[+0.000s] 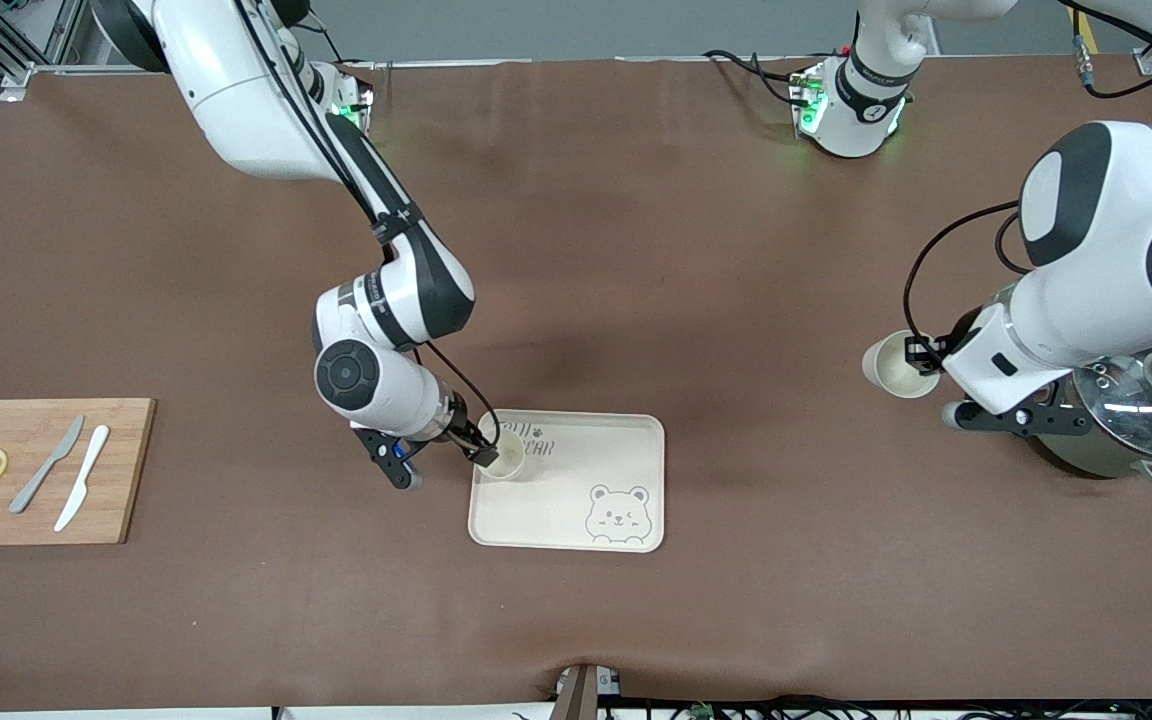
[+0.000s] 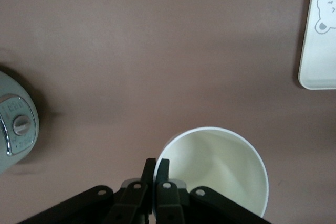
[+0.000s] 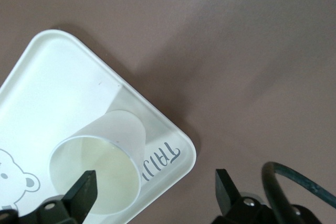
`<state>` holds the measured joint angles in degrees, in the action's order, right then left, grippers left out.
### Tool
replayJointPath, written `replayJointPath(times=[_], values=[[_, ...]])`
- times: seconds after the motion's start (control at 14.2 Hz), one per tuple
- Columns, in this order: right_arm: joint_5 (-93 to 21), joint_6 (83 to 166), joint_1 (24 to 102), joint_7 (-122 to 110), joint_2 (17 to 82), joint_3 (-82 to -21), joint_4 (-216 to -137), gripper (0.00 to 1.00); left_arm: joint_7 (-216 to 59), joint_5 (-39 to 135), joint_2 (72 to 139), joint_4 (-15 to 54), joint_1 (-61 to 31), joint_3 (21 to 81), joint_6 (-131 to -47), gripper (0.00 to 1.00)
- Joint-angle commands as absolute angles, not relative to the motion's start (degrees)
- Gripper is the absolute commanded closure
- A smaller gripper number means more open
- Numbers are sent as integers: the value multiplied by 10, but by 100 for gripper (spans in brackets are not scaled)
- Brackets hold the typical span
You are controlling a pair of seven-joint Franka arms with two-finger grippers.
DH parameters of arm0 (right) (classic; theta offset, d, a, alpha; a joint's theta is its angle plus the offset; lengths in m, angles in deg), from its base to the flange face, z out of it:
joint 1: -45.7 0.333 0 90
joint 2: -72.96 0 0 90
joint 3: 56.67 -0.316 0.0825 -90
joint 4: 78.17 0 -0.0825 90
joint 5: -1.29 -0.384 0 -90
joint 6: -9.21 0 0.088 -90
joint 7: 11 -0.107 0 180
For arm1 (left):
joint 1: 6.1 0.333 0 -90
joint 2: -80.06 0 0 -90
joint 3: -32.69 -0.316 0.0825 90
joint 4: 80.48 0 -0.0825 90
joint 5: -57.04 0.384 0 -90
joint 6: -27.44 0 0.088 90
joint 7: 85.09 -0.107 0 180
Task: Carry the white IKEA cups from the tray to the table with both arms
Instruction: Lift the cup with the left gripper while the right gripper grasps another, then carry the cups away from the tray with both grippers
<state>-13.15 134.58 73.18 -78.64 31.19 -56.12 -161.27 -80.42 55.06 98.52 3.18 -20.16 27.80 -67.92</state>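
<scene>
One white cup (image 1: 504, 457) stands upright on the bear-print tray (image 1: 556, 500), in the tray's corner toward the right arm's end and farther from the front camera. My right gripper (image 1: 481, 452) is open just over it. In the right wrist view this cup (image 3: 100, 166) sits under one fingertip (image 3: 86, 182), and the gripper (image 3: 155, 182) spans the tray's (image 3: 58, 77) edge. My left gripper (image 1: 921, 352) is shut on the rim of the second white cup (image 1: 894, 366) and holds it over bare table beside the pot. The left wrist view shows the gripper (image 2: 156, 163) pinching the cup (image 2: 215, 171).
A grey-green pot with a glass lid (image 1: 1126, 420) stands under the left arm's wrist; it also shows in the left wrist view (image 2: 13, 124). A wooden cutting board (image 1: 36, 470) with two knives and lemon slices lies at the right arm's end. The tray's corner shows in the left wrist view (image 2: 320, 51).
</scene>
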Motion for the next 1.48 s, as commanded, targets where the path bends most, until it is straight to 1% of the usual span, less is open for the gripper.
replayJointPath(times=[0.0,0.07,0.14,0.28,0.35,0.56,0.63,0.7,0.77,0.84,0.91,1.06,1.27,1.41], values=[[-139,1346,740,-800,297,-556,-1596,18,-815,539,971,74,-195,280,-742,100],[-139,1347,743,-802,295,-556,-1596,23,-815,538,968,90,-189,281,-769,100],[-140,1349,742,-803,292,-556,-1596,25,-814,536,968,99,-189,281,-788,100],[-141,1362,744,-804,288,-557,-1596,35,-815,528,966,107,-188,281,-811,100],[-141,1366,744,-811,288,-557,-1595,43,-814,527,963,119,-188,281,-827,100],[-141,1368,744,-818,282,-557,-1582,57,-813,527,947,190,-188,281,-920,100],[-142,1372,744,-824,281,-557,-1578,66,-814,527,945,213,-188,281,-951,100],[-141,1375,744,-830,279,-557,-1575,69,-813,525,945,233,-188,281,-984,100],[-141,1381,744,-832,277,-557,-1575,69,-813,516,946,251,-188,281,-1016,100],[-141,1387,744,-831,274,-557,-1574,77,-813,513,950,264,-188,281,-1038,100],[-141,1388,744,-829,272,-557,-1574,92,-813,513,953,268,-188,281,-1048,100],[-140,1387,744,-825,270,-557,-1574,100,-813,513,967,270,-189,281,-1060,100],[-140,1380,738,-823,273,-557,-1569,100,-813,512,992,295,-192,281,-1122,100],[-140,1377,736,-824,282,-557,-1567,100,-812,512,1015,293,-197,281,-1139,100]])
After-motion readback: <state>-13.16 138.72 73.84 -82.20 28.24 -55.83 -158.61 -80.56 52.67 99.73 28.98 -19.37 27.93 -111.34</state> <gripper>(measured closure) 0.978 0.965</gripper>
